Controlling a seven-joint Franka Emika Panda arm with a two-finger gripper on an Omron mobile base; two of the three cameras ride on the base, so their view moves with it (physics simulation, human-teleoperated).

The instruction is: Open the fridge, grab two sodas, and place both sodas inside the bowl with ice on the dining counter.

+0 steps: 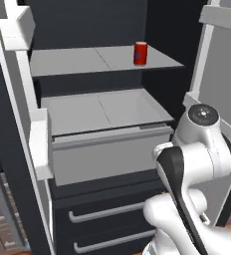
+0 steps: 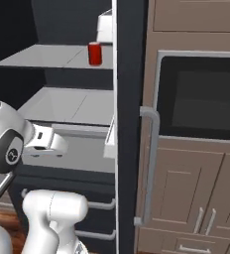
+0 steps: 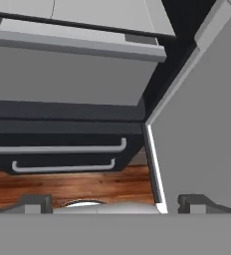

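Fridge [image 1: 112, 164] standing open; red soda can [image 1: 140, 53] sitting upright on upper shelf [image 1: 77, 61], 12 o'clock. Gripper [image 3: 112, 201] hanging low, jaws spread wide, empty. Advising: raise, approach level, straddle can mid-body.

— Is there any text, label or number that can be read here?

— No, none. The red can [image 1: 140, 53] on the fridge shelf [image 1: 87, 61] has a silver top and a red side; no brand can be read on it.

— And on the fridge [image 2: 127, 99] door, or on the oven [image 2: 201, 94] beside it?

— Both are plain, with no sign or writing.
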